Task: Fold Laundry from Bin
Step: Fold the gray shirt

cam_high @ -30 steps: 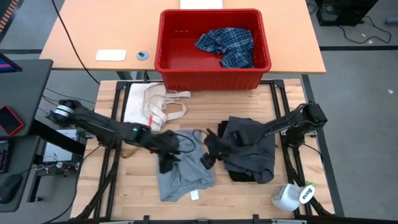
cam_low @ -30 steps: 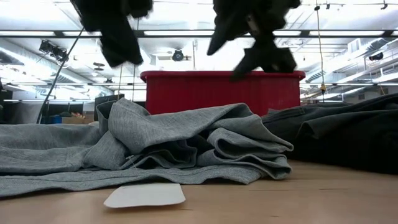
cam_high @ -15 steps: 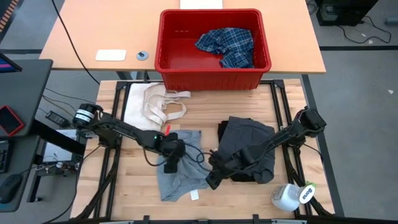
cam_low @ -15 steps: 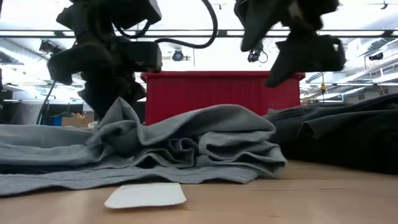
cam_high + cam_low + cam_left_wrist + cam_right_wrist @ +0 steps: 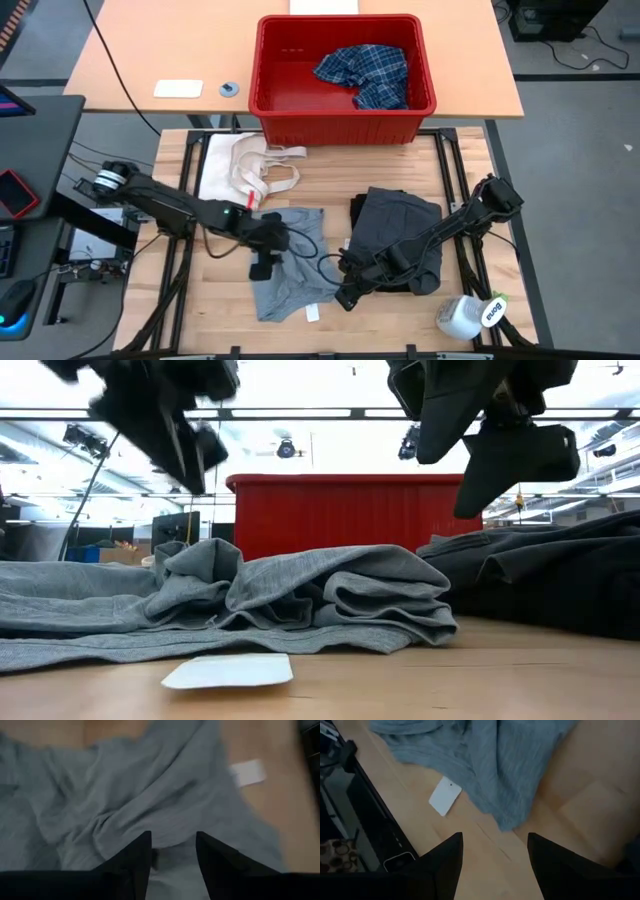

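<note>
The light grey garment [image 5: 290, 265] lies rumpled on the wooden table [image 5: 200, 320], near its front edge, bunched into soft folds in the low view, with a small white tag [image 5: 312, 313] flat on the wood just at its front hem; right beside it, toward the right arm's side, sits the dark grey garment [image 5: 400, 240] in a folded stack, and at the far end the red bin [image 5: 345, 105] holds the blue-and-white plaid shirt [image 5: 365, 72] against its right wall; the left gripper [image 5: 265, 262] hovers over the left half of the light grey garment, fingers parted with nothing between them, cloth showing through the gap in its wrist view; the right gripper [image 5: 345, 295] hangs at the garment's right front corner, jaws spread wide and empty, bare wood and the tag visible past its fingers [image 5: 445, 865]; both grippers ride clear above the fabric in the low view; a cream-white cloth with strap loops [image 5: 245, 165] lies at the table's back left, and a white spray bottle [image 5: 470, 315] lies at the front right corner.
</note>
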Available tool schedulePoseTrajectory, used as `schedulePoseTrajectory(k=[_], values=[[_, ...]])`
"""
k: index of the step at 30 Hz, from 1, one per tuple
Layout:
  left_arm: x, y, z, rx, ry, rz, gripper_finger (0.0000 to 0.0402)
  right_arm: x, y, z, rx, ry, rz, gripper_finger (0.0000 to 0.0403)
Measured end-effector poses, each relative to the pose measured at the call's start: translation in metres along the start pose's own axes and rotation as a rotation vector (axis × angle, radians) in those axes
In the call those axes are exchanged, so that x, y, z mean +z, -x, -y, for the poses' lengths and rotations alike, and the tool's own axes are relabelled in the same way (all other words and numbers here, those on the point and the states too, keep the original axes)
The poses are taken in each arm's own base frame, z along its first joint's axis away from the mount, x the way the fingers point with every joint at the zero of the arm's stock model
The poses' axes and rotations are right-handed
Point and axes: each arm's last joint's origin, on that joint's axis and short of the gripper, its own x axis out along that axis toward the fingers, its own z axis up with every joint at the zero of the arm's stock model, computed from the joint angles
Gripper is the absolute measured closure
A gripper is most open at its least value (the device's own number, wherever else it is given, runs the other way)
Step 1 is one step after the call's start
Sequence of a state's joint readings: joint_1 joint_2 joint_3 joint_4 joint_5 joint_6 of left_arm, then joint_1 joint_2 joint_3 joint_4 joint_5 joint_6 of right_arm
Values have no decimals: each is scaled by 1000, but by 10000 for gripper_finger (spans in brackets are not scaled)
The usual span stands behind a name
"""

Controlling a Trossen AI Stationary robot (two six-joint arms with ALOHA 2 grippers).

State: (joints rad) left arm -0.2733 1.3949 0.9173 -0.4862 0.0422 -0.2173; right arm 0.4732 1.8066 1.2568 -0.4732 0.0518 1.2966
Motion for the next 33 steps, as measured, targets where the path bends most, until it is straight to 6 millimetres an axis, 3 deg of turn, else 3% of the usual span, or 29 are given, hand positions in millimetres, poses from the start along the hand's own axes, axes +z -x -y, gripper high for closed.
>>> schedulePoseTrajectory(k=[5, 11, 17, 21, 25, 33], values=[[-1, 14, 19, -108, -6, 43, 244, 1, 0, -1, 5, 87, 15, 174], [-22, 9, 66, -214, -164, -57, 244, -3, 0, -2, -17, 251, 67, 174], [-48, 6, 113, -91, -436, -4, 244, -3, -1, -1, -46, 321, 121, 174], [-60, -4, 126, 39, -523, 14, 243, 0, -7, 1, -83, 342, 159, 174], [-71, -24, 132, 36, -546, -67, 225, 3, -12, 4, -93, 334, 141, 171], [-89, -51, 143, 80, -779, -130, 182, 6, -14, 5, -79, 308, 114, 167]])
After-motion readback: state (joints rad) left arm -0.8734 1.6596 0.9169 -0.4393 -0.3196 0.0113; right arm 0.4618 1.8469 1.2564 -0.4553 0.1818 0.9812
